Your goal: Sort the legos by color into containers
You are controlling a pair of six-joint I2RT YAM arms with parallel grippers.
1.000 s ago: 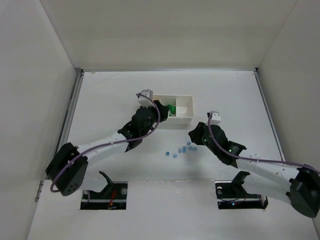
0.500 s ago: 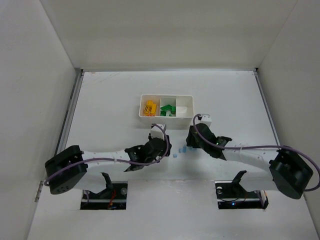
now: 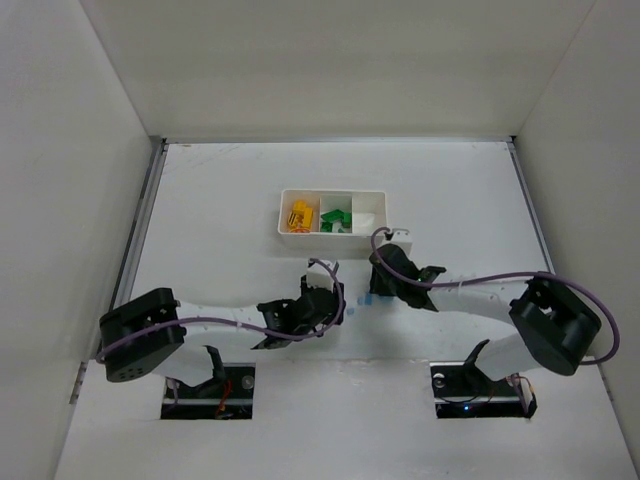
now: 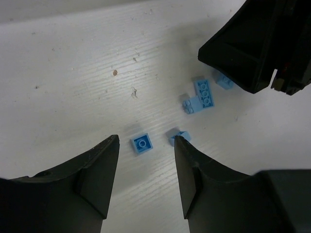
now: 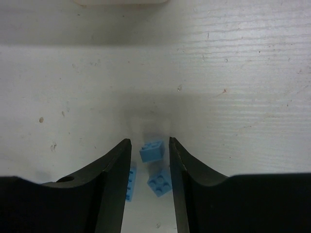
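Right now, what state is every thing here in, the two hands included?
left hand: open, a one-stud light blue piece between its fingers.
right hand: open, fingers either side of a light blue brick.
yellow legos: in the tray's left compartment.
green legos: in the middle compartment.
tray: upright; right compartment shows no blue.
other light blue pieces: loose, unsorted.
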